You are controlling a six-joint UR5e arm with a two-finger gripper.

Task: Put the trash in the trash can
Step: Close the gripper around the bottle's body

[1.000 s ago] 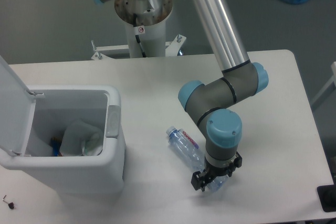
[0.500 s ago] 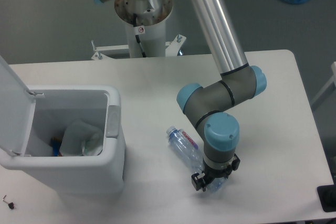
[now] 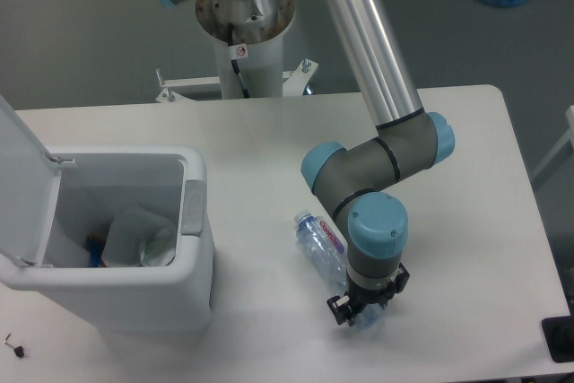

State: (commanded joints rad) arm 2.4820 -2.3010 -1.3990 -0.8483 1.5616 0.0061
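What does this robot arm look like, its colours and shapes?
The arm is a shiny silver tube joined by grey cylindrical joints with light blue round caps. Its small black gripper has two fingers. The white base column carries a small sticker and a black cable.

Since a second ago my tool (image 3: pixel 360 310) has come down a little, low over the white counter (image 3: pixel 466 186), and my blue wrist cap has followed it. The clear plastic bottle with the red-and-white label (image 3: pixel 324 246) has moved too: its capped end, earlier nearer the frame's centre left, now sits slightly right and higher. The bottle's far end now looks pinched between my fingers (image 3: pixel 339 309).
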